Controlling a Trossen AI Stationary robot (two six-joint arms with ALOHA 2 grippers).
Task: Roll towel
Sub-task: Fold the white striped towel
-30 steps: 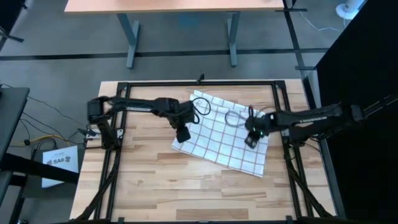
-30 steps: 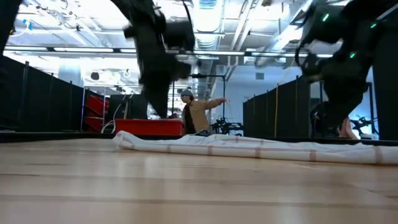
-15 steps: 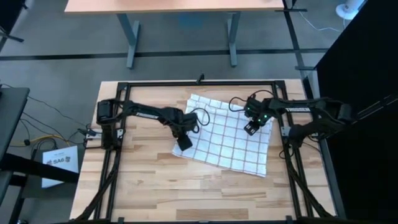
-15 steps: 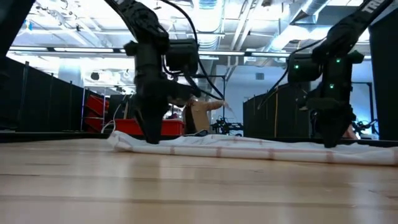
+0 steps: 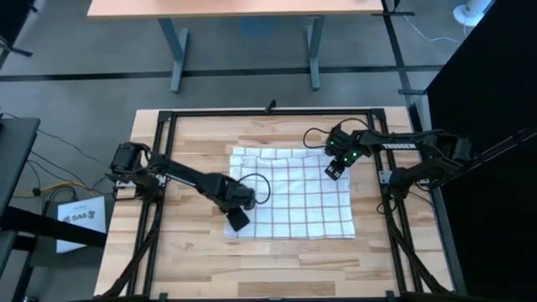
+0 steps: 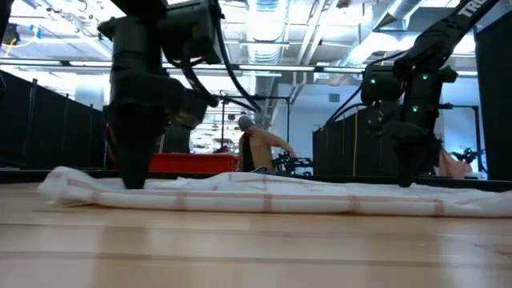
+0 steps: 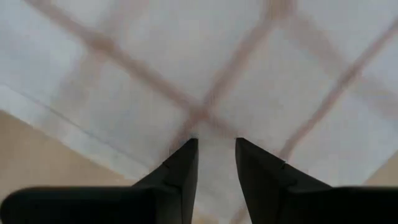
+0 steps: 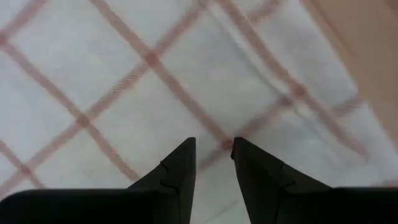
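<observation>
The towel (image 5: 294,193), white with a reddish-brown grid, lies spread flat on the wooden table, its edges square with the table's edges. In the low view the towel (image 6: 264,196) is a low, slightly rumpled strip. My left gripper (image 5: 238,221) stands on its near left corner, fingers down and slightly apart on the cloth. My right gripper (image 5: 332,173) stands near its far right corner, its fingers also slightly apart on the cloth. My left gripper comes from above, pointing down, and its fingertips (image 7: 186,152) meet the cloth just inside the near left corner (image 7: 214,127). A narrow strip of towel shows between them. The cloth lies on the table there; one layer or a pinched fold, I cannot tell. My right gripper also points down from above, its fingertips (image 8: 183,152) on the towel near the far right corner (image 8: 214,127), close to the right hem. A thin strip of cloth sits between them. The towel lies flat on the table around the fingers.
Black frame rails (image 5: 159,168) run along the table's left, right and far sides. Bare wood (image 5: 268,268) lies between the towel and the near edge. A person (image 6: 254,152) stands in the room far behind the table.
The towel has turned about on the table, from lying askew to square with its edges, sliding flat. My left gripper has gone toward the near edge with the left corner. My right gripper went toward the far edge early in the second and has since kept still.
</observation>
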